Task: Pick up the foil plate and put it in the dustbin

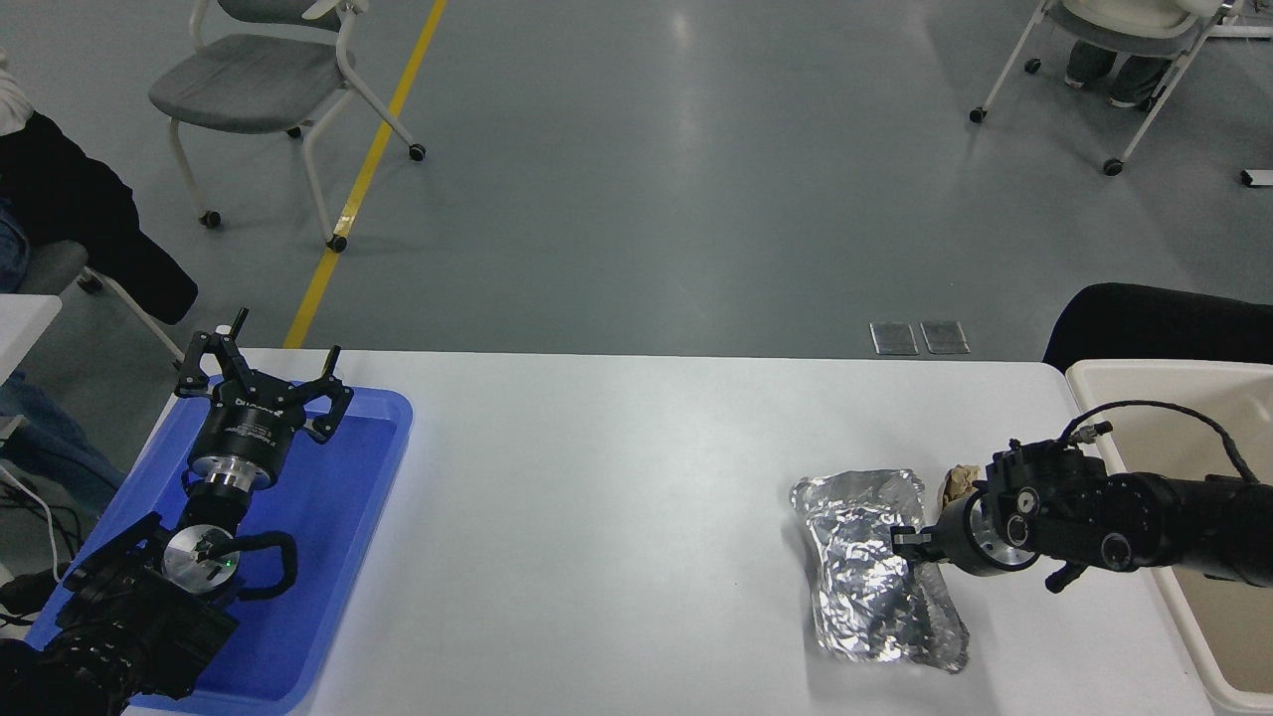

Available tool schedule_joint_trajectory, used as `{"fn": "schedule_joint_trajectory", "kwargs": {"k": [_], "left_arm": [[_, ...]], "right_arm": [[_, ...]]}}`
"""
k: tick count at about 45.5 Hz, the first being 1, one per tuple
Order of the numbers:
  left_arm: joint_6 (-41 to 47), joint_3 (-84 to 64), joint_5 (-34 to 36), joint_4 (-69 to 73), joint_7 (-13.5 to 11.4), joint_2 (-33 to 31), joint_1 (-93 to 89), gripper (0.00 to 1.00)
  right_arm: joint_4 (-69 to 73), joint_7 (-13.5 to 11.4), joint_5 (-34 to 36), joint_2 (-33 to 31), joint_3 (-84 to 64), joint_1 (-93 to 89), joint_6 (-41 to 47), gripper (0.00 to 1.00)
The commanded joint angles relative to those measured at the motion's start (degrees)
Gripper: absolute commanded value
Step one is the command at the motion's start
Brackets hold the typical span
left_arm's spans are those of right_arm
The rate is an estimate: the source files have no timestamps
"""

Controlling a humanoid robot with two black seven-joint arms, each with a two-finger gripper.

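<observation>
Head view only. Foil plate (873, 567) lies on the white table (617, 517), right of centre and toward the near edge, long axis running far-to-near, crumpled surface facing up. Right gripper (907, 544) comes in from the right edge, arm roughly level, and meets the plate's right rim about midway along it. Fingers mostly hidden against the foil, pinched on the rim. Small tan paper wad (957, 481) sits just beyond the gripper's wrist, near the plate's far right corner. Dustbin (1099, 383), cream, stands at the table's right end, only its left part in frame; the right arm crosses over its rim.

Left gripper (261, 383) parked at lower left over the blue tray (343, 517), fingers spread wide apart, nothing between them.

Background: grey chair (261, 85) on the floor far left, yellow floor line (373, 164) beside it.
</observation>
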Motion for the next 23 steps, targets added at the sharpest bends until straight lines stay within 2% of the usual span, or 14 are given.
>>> {"fn": "schedule_joint_trajectory", "kwargs": {"k": [1,10,23], "left_arm": [[0.0,0.0,0.0,0.0,0.0,0.0,0.0,1.0],[0.0,0.0,0.0,0.0,0.0,0.1,0.1,1.0],[0.0,0.0,0.0,0.0,0.0,0.1,0.1,1.0]], "right_arm": [[7.2,0.0,4.7,-4.1,-6.7,12.8,3.4,0.0],[17.1,0.0,13.4,-6.7,-20.1,32.7,7.3,0.0],[31.2,0.0,20.8,-4.6,-34.4,59.3,12.0,0.0]]}}
